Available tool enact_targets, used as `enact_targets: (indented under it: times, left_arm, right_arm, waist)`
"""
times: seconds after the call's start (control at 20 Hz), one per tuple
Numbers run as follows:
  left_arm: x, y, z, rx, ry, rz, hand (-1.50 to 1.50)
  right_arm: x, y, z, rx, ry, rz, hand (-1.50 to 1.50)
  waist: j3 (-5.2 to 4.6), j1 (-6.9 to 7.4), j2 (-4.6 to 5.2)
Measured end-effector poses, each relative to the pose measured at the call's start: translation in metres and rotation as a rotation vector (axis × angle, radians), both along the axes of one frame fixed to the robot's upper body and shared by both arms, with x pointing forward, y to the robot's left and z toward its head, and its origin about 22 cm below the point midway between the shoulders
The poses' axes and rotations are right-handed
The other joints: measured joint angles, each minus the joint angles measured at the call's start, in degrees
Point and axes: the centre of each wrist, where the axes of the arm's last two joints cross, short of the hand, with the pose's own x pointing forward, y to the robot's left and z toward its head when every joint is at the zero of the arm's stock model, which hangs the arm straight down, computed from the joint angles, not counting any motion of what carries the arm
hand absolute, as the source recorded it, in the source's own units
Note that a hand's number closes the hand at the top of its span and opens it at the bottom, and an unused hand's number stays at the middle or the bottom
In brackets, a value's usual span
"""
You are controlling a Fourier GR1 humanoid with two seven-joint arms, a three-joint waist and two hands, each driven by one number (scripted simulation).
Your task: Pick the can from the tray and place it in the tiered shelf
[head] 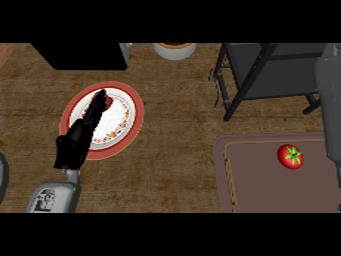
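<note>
black left hand (79, 137) over plate (133, 107) (fingers (97, 104) straight)

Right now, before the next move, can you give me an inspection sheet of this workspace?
Surface: wooden counter.
Job's things: tray holds only a tomato; tiered shelf behind it; no can clearly seen.
Clutter: red-rimmed plate; white container at far edge.
Hands: left hand open, stretched over the plate, small red thing at its fingertips; right hand not in view.
Cables: nothing seen.
Surroundings: black box at far left.
</note>
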Motion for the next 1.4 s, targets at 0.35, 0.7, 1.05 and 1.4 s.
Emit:
enact_targets:
  times: [0.35, 0.7, 1.05, 1.4]
  left_arm:
    - [-0.001, 0.008, -0.001, 0.002, 0.002, 0.009, 0.00]
    - [-0.001, 0.005, 0.001, 0.006, -0.003, 0.014, 0.00]
    - [0.001, 0.007, 0.001, 0.008, 0.005, 0.011, 0.00]
    - [-0.001, 0.007, -0.008, 0.004, 0.008, 0.023, 0.00]
  right_arm:
    - [-0.003, -0.021, -0.011, 0.048, 0.030, -0.106, -1.50]
    - [-0.016, -0.033, -0.003, 0.178, -0.011, -0.025, -1.50]
    - [-0.025, -0.034, 0.028, 0.257, -0.047, 0.058, -1.50]
    - [-0.051, -0.057, 0.069, 0.441, -0.227, 0.055, -1.50]
  waist:
    - [0.13, -0.18, 0.07]
    - [0.21, -0.38, 0.07]
    - [0.22, -0.36, 0.09]
    - [0.19, -0.82, -0.05]
